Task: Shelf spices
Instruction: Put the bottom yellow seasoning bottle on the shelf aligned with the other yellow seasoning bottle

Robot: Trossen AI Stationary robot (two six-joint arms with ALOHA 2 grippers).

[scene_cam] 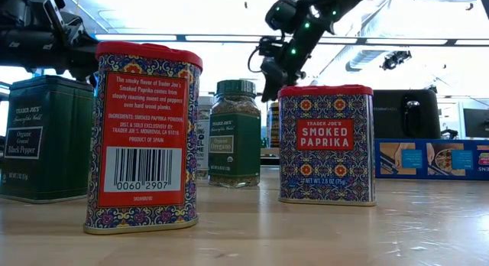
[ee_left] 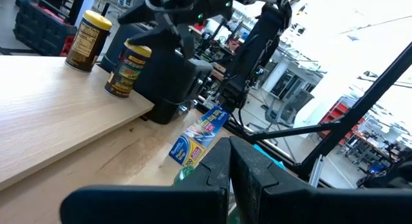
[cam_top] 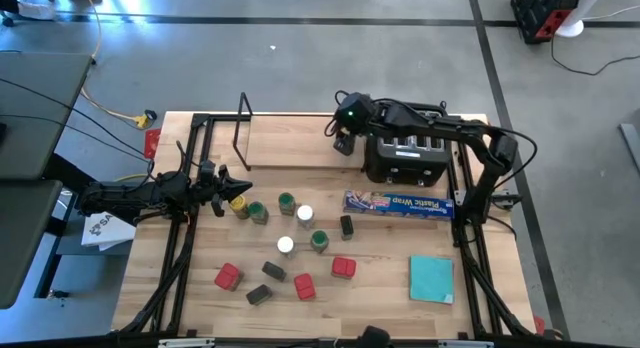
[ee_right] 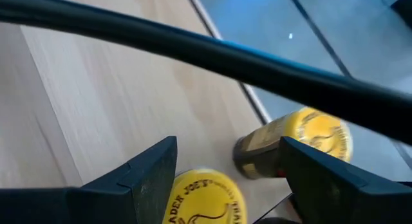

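The right arm is stretched across the back of the black toaster (cam_top: 405, 156), its elbow bent at the toaster's right side. The right gripper (cam_top: 345, 140) is held just left of the toaster, fingers spread wide with nothing clasped between them. The left arm is laid out level, well left of the toaster; the left gripper (cam_top: 238, 185) is closed, pointed toward it.

A grey concrete floor (cam_top: 330, 68) crossed by dark tape lines (cam_top: 300, 21) surrounds the light-wood worktop (cam_top: 380, 288); bright ceiling light strips (scene_cam: 428, 40) glow overhead.
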